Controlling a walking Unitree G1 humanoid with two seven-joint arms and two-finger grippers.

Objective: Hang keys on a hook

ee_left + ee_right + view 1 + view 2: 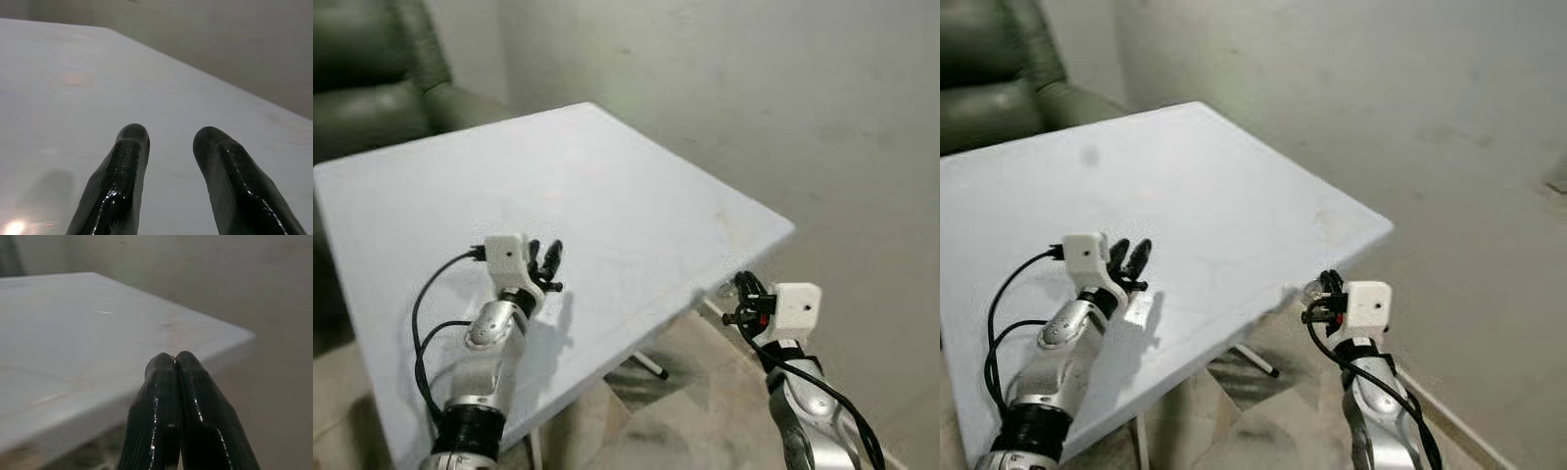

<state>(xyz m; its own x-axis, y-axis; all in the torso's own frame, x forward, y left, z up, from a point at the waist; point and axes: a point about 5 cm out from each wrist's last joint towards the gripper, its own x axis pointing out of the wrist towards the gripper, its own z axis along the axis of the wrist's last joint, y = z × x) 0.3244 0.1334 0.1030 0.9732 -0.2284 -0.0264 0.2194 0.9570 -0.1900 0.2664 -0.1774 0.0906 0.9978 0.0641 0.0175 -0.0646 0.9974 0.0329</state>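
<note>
Two grippers sit nearest me: my left gripper (545, 260) hovers over the white table (607, 196), fingers parted and holding nothing; my right gripper (175, 363) hangs off its near edge, fingers pressed together. Beyond stands a green armchair (372, 69).

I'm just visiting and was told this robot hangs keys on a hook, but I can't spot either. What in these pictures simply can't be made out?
- Keys and hook: nothing recognisable as either on the white table or the wall behind.
- Right end effector: fingers pressed shut; whether anything thin sits between them cannot be told.
- Dark armchair: cut off by the eye views' top-left edge.
- Table legs: mostly hidden under the tabletop.
- Left end effector: open over the table.
</note>
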